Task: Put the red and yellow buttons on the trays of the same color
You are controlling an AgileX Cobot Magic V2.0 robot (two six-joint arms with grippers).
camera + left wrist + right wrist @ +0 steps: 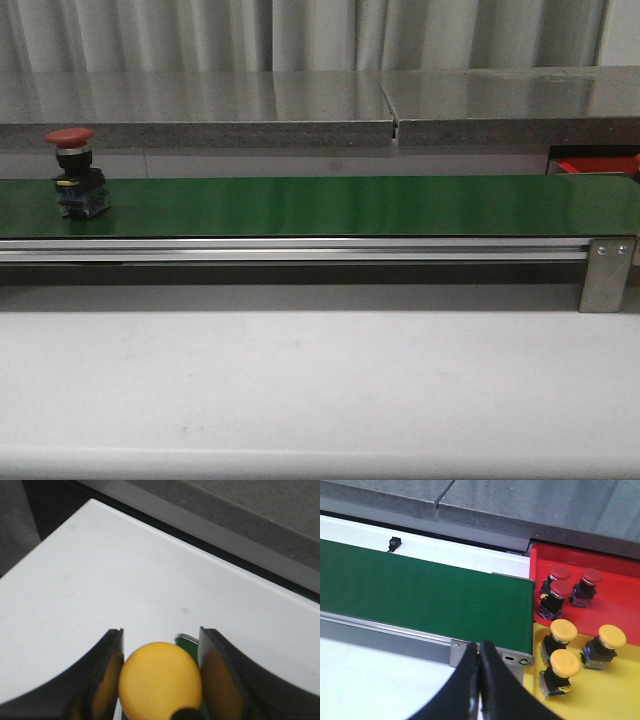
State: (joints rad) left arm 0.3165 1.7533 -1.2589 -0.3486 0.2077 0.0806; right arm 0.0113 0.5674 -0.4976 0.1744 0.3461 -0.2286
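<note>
A red button [75,170] stands upright on the green conveyor belt [330,205] at its far left in the front view. My left gripper [160,630] is shut on a yellow button [160,680], its fingers pressing the cap's two sides above the white table. My right gripper [479,647] is shut and empty, hovering over the belt's end bracket. Beside that end lie the red tray [620,580], holding three red buttons [560,591], and the yellow tray [610,695], holding three yellow buttons [563,630]. Neither gripper shows in the front view.
A grey stone ledge [200,105] runs behind the belt. An aluminium rail [300,250] with an end bracket [606,275] fronts it. White tabletop [320,390] lies in front. A small black sensor [393,543] sits behind the belt.
</note>
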